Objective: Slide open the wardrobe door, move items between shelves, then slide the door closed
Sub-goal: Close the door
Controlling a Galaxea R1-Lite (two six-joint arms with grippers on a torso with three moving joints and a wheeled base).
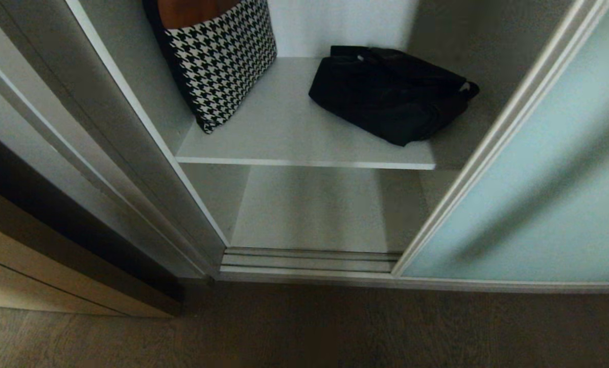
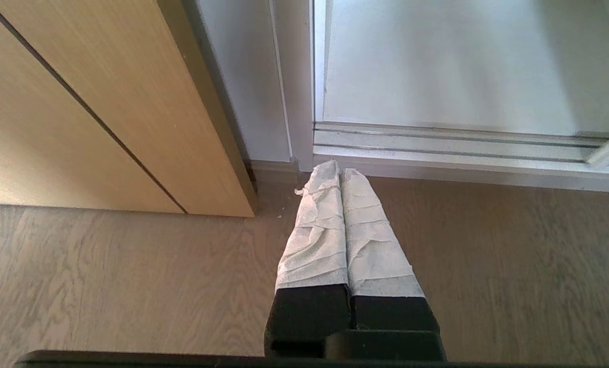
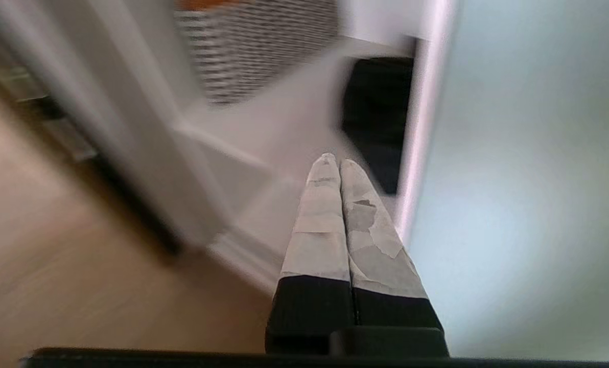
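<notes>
The right gripper (image 3: 333,162) has its two tape-wrapped fingers pressed flat together and holds nothing. Its tips point at the opening of the wardrobe, just beside the slim silver frame of the sliding wardrobe door (image 3: 519,168), a broad panel of frosted pale aqua glass. That wrist view is smeared, so whether the tips touch the frame cannot be told.

The left gripper (image 2: 341,171) is also fully closed and empty, its crinkled pale wrapping ending in black finger bases. It hangs over the grey-brown wood-grain floor (image 2: 131,276), near the ribbed silver floor track (image 2: 437,145) and the corner of a light tan wooden cabinet front (image 2: 105,102).

In the head view neither arm appears. The door (image 1: 539,204) stands slid to the right, leaving the compartment open. On the matte light-grey shelf (image 1: 284,133), with its thin white front edge, a plump black-and-white houndstooth cushion (image 1: 223,61) leans tilted against the left grey side wall, a brown-orange patch showing at its top. Toward the shelf's right rear lies a crumpled black fabric bundle (image 1: 391,94), soft and folded, with a small white spot at its right end. The two items lie apart. Below, a lower grey board (image 1: 309,209) runs down to the track (image 1: 309,260).
</notes>
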